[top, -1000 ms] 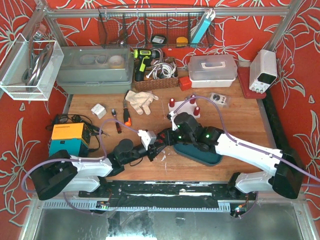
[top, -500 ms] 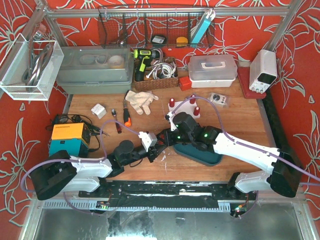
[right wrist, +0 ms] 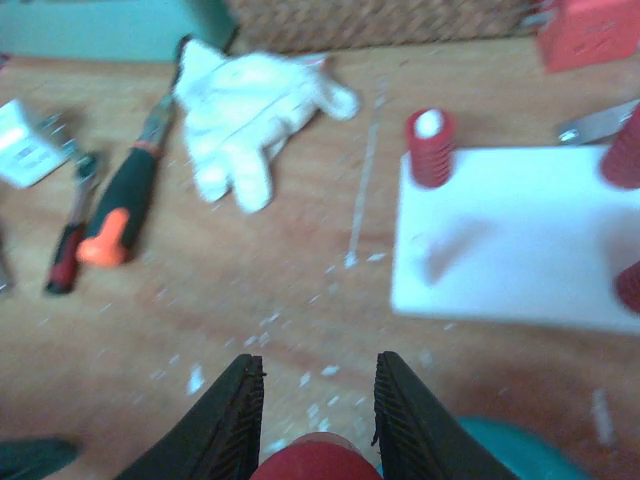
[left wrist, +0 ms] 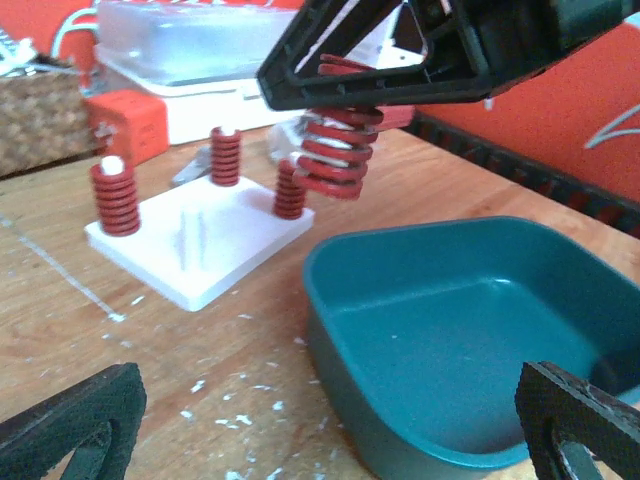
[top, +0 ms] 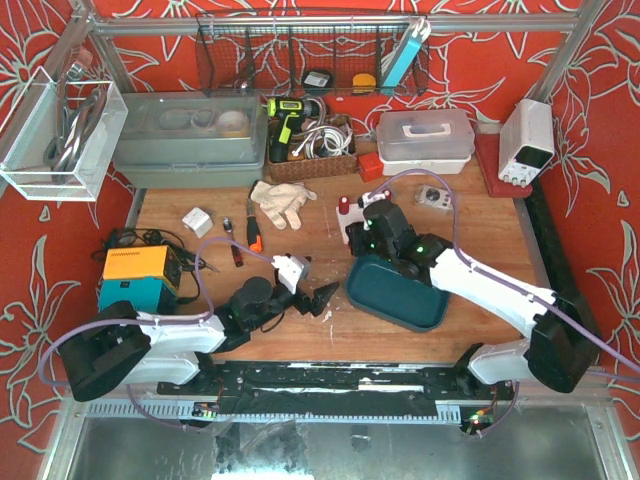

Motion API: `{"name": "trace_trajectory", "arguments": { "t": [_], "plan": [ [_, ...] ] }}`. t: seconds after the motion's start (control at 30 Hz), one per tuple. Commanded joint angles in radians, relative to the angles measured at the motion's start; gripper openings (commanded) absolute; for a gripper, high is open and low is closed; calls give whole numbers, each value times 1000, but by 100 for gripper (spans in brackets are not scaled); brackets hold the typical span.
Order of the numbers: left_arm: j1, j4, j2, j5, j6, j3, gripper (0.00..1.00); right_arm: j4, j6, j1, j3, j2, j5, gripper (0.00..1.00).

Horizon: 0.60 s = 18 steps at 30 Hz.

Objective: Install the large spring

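The right gripper (right wrist: pixel 316 400) is being closed narrowly on the large spring (left wrist: pixel 335 150), which is being held over the plate (left wrist: pixel 200 240), at 11 o'clock from the tray (top: pixel 395 300). The left gripper (top: pixel 320 297) is being held wide, empty. Pickup is judged done; seating is remaining.

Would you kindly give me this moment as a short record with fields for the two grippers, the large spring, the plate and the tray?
Right gripper: shut on the large spring, held above the table
Left gripper: open, holding nothing, low beside the teal tray
Large spring: red, slightly tilted, near the white plate's front-left corner, not yet seated
White plate: flat on the table, three small red springs upright on it
Teal tray: on the table, close beside the plate
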Motion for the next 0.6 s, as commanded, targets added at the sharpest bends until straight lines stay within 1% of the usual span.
{"name": "trace_trajectory", "arguments": {
  "t": [0.0, 0.1, 0.2, 0.27, 0.57],
  "plan": [
    [10, -46, 5, -139, -64, 33, 100, 138, -107, -69, 16, 72, 107, 0],
    [36, -51, 2, -143, -103, 28, 100, 168, -141, -104, 38, 137, 105, 0],
    [58, -71, 1, -147, -135, 28, 100, 250, -172, -122, 40, 177, 87, 0],
    [66, -87, -9, -166, -153, 27, 100, 270, -186, -133, 60, 211, 86, 0],
    [69, -94, -53, -203, -135, 10, 100, 296, -205, -166, 160, 347, 60, 0]
  ]
}}
